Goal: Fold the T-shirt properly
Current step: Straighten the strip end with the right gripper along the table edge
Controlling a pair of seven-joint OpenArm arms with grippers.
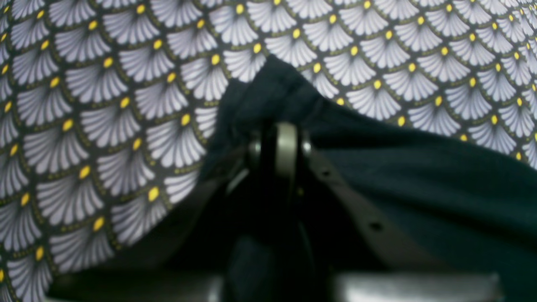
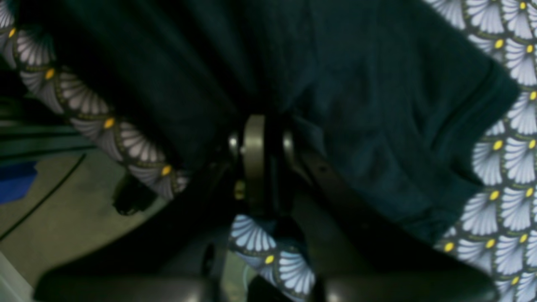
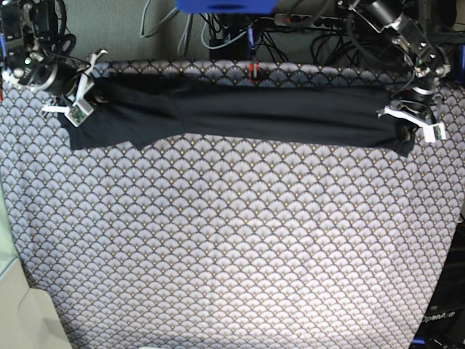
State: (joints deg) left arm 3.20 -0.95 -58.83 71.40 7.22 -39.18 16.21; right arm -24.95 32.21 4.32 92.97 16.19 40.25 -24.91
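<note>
The dark T-shirt (image 3: 276, 113) lies pulled out into a long narrow band along the far edge of the table. At the band's left end in the base view, my right gripper (image 3: 78, 102) holds it. The right wrist view shows that gripper (image 2: 260, 142) shut, with dark T-shirt (image 2: 356, 105) fabric bunched around its tips and a sleeve hem off to the right. My left gripper (image 3: 410, 127) holds the band's other end. Seen from the left wrist, the left gripper (image 1: 281, 142) is shut on a raised peak of the T-shirt (image 1: 419, 180).
A scallop-patterned cloth (image 3: 232, 240) covers the whole table. Cables and equipment (image 3: 232, 22) crowd the space behind the far edge. In the right wrist view the patterned cloth's edge (image 2: 109, 126) hangs over bare floor (image 2: 63, 201).
</note>
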